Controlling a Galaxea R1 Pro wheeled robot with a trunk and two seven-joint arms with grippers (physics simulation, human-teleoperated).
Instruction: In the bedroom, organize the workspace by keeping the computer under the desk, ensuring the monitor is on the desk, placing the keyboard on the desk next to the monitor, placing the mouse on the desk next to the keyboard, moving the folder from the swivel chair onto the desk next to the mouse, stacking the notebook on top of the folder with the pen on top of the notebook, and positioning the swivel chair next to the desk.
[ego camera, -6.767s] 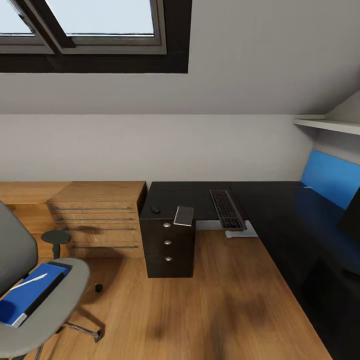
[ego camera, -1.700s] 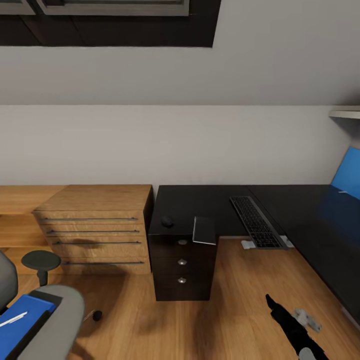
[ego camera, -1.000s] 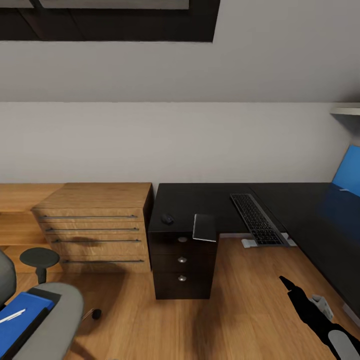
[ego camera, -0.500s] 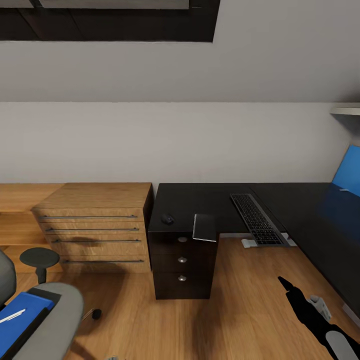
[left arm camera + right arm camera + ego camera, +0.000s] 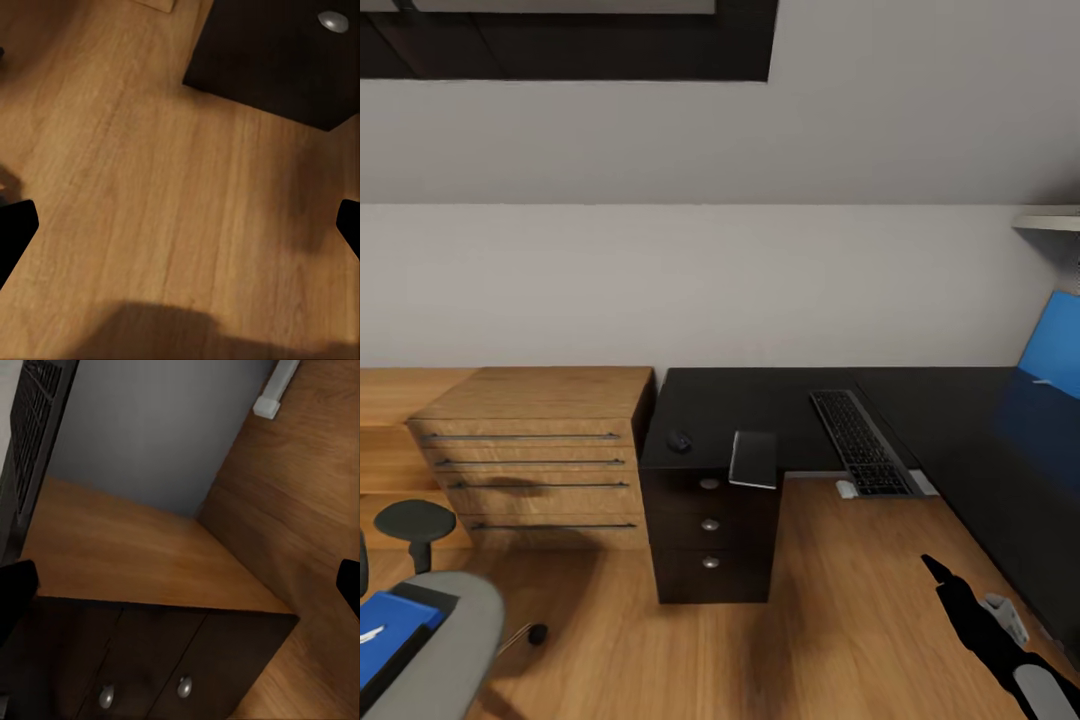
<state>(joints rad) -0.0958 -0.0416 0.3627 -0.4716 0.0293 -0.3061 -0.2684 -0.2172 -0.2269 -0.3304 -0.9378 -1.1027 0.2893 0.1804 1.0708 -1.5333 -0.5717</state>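
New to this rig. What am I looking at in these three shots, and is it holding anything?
These are simulator renders of a wheeled two-armed robot. The big picture looks down from its head: an L-shaped black-topped desk carrying a slim silver-grey keyboard, a small dark mouse and a flat grey notebook. At lower left, a grey swivel chair holds a bright blue folder. The right arm's pincer reaches in at lower right. The other two pictures come from wrist cameras: both pincers look open and empty over the wooden floor.
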